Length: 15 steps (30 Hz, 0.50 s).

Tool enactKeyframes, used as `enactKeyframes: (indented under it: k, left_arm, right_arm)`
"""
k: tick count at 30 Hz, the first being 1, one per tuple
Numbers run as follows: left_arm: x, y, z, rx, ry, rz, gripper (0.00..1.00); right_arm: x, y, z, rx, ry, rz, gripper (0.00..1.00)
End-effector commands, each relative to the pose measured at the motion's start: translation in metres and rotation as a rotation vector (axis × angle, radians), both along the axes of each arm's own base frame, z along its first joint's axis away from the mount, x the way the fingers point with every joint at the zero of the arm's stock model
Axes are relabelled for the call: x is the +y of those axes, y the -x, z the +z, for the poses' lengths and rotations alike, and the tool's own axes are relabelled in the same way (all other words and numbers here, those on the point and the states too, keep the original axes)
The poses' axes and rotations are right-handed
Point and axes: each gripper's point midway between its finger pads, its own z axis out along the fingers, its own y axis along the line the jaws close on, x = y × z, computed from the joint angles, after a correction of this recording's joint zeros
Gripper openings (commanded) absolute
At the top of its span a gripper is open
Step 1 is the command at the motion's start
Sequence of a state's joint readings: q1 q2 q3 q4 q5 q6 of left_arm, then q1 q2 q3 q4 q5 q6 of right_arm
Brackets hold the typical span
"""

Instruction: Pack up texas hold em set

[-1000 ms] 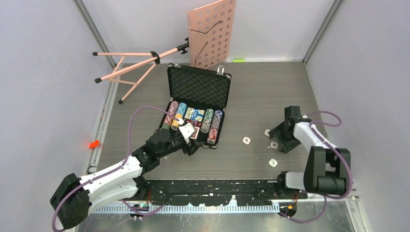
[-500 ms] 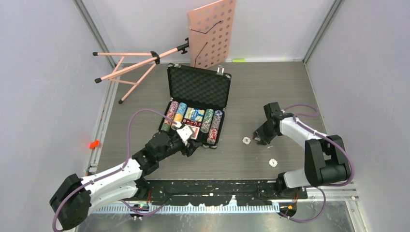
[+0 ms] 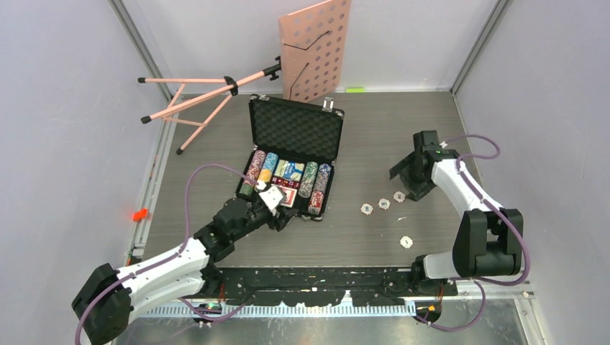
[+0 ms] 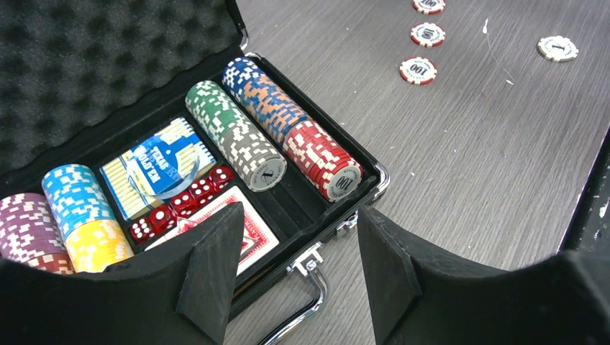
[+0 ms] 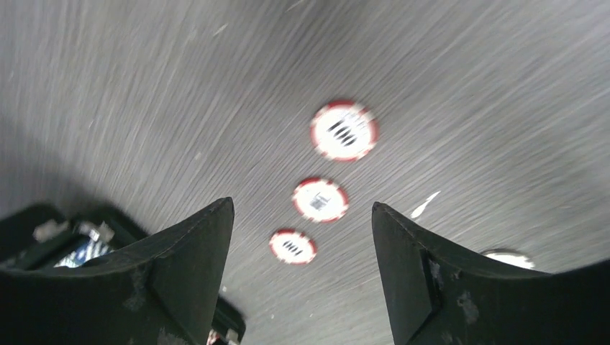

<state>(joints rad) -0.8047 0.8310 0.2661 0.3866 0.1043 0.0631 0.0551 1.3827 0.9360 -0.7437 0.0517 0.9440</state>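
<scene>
The black case [image 3: 253, 119] of the texas hold em set lies open mid-table with its foam lid up. Its tray [image 4: 372, 192] holds rows of striped chips [image 4: 249, 141], red dice [image 4: 188, 205] and card decks [image 4: 157, 164]. My left gripper [image 3: 284, 214] hovers open over the case's front edge and silver handle [image 4: 314, 310], holding nothing [image 4: 298, 215]. Three red-rimmed loose chips [image 3: 384, 204] lie in a row right of the case, and a white one [image 3: 406, 242] lies nearer. My right gripper [image 3: 404, 176] hangs open and empty just behind them [image 5: 302, 204], above the chips [image 5: 320, 199].
A pink perforated music stand [image 3: 314, 49] leans at the back, its tripod legs [image 3: 188, 104] lying across the back left. A small orange object [image 3: 139, 214] sits at the table's left edge. The right wrist view is motion-blurred.
The right gripper swung left to the loose chips, closed partway, then reopened and drew back to the right. One red chip now lies further left, in a row with the other two. The left arm barely moved.
</scene>
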Motion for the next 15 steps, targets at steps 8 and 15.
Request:
enactKeyframes:
  k: [8,15]
  left_arm:
    - [0.025,-0.026,0.027,0.034,0.151,0.267,0.7]
    - [0.038,-0.029,0.032,0.038,0.208,0.342,0.76]
  right_arm:
    - [-0.057,-0.005,-0.037,0.181,0.195,-0.038,0.63]
    - [-0.046,-0.012,-0.071,0.234,0.137,0.007,0.52]
